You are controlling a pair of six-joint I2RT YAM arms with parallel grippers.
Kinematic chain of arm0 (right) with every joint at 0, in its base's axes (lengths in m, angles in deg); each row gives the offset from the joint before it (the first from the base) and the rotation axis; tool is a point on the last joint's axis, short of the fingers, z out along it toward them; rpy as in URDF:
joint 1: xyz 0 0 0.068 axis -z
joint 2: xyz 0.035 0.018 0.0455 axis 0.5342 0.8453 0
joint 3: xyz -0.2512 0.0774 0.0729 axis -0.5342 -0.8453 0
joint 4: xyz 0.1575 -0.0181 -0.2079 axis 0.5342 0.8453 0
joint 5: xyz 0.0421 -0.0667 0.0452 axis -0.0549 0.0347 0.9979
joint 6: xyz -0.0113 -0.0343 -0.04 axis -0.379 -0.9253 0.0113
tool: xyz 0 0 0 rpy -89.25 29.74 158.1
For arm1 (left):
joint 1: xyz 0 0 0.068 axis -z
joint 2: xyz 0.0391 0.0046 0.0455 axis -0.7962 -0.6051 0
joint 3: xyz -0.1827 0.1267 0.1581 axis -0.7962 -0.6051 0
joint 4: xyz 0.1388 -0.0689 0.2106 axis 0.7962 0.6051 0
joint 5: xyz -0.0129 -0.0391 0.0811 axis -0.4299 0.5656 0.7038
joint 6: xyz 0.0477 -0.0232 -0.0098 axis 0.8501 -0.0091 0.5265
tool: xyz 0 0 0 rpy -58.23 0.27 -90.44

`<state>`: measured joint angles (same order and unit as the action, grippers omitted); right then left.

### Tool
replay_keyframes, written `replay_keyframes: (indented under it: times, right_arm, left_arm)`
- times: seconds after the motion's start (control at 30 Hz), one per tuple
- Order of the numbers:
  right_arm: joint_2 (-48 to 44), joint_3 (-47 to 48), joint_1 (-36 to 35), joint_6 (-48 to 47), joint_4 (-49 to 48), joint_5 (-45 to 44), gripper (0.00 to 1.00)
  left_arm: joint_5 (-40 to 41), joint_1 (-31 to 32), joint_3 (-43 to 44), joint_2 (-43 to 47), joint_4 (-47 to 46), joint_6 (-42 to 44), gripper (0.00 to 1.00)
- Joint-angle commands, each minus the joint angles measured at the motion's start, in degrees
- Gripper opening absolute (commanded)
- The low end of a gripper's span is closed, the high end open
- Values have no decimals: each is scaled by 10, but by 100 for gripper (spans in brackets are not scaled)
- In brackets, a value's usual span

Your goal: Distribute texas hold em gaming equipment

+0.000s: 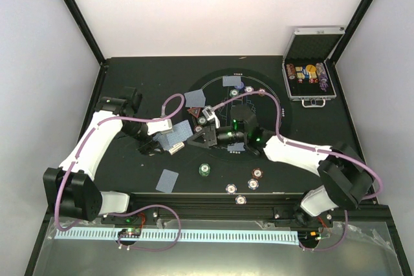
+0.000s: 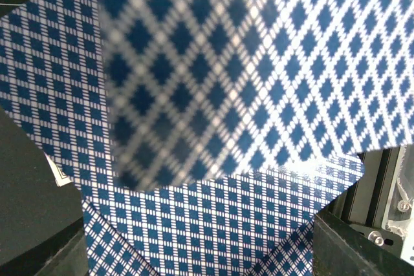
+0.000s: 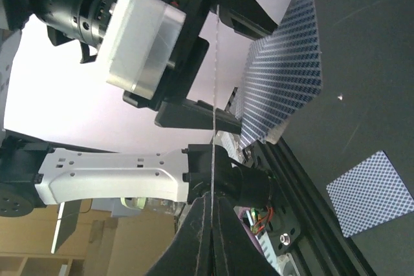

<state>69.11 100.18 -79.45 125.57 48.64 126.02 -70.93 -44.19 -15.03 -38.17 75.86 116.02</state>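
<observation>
My left gripper (image 1: 159,142) is shut on a fanned bunch of blue-backed playing cards (image 1: 173,139) left of the table's middle. In the left wrist view these cards (image 2: 213,127) fill almost the whole frame, with the gripper (image 2: 200,253) under them. My right gripper (image 1: 193,135) reaches left and is shut on one card (image 3: 213,127), seen edge-on between its fingers (image 3: 194,244). That card is clear of the left gripper's bunch (image 3: 284,69). Single cards lie at the front left (image 1: 168,180) and on the far ring (image 1: 195,99), (image 1: 231,81). A green chip (image 1: 205,170) and several other chips (image 1: 258,173) lie near the front.
The open silver case (image 1: 312,72) with chip rolls stands at the back right. A red triangular marker (image 1: 195,113) lies just behind the grippers, and a white block (image 1: 208,115) just in front of the left gripper's cards. The black rail (image 1: 213,201) runs along the front edge. One card (image 3: 370,192) lies beside that rail.
</observation>
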Motion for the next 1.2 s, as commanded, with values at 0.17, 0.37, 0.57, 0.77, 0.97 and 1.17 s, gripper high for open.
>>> replay_keyframes:
  times: [0.17,0.37,0.57,0.77,0.97,1.17]
  right_arm:
    - [-43,-2,76,-28,53,33,1]
    - [-16,46,188,-96,144,68,1]
    - [144,180,299,-154,222,64,1]
    - [367,452,341,-222,380,22,1]
    - [520,642,361,-209,436,-12,1]
    - [555,688,366,-220,481,-51,10]
  left_arm:
    - [-13,-1,21,12,-4,0,2]
    - [-13,-1,20,12,-2,3,2]
    - [-13,-1,20,12,-1,0,2]
    - [-14,-1,18,12,-3,-2,2]
    - [-9,-1,17,12,-1,-3,2]
    - [-1,-1,11,12,-3,1,2]
